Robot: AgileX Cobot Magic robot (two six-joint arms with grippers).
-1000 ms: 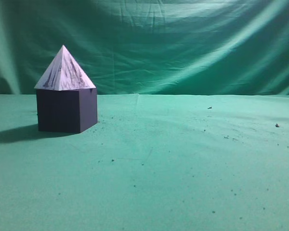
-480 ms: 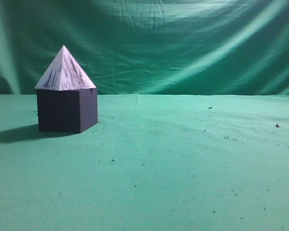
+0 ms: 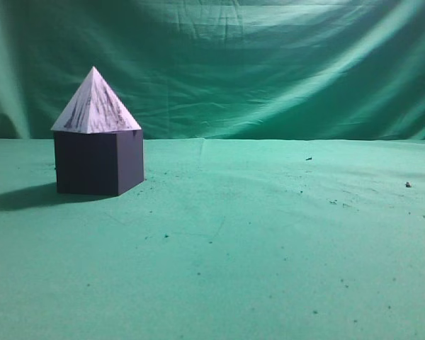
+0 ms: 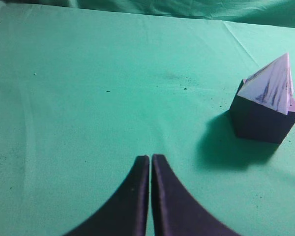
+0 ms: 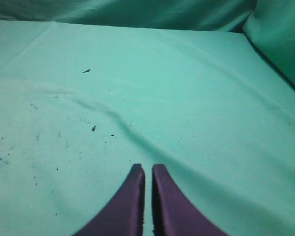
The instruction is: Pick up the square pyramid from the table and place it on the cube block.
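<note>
The pale white-lilac square pyramid (image 3: 94, 106) with dark streaks sits upright on top of the dark purple cube block (image 3: 98, 162), at the left of the green table (image 3: 255, 241). The left wrist view shows the pyramid (image 4: 269, 87) on the cube (image 4: 262, 121) at the right, well away from my left gripper (image 4: 150, 158), which is shut and empty over bare cloth. My right gripper (image 5: 146, 168) is shut and empty over the table, with neither block in its view. No gripper shows in the exterior view.
A wrinkled green curtain (image 3: 269, 64) hangs behind the table. Small dark crumbs (image 5: 94, 128) speckle the cloth, and a fold runs across it in the right wrist view. The cube casts a shadow (image 3: 21, 197) to its left.
</note>
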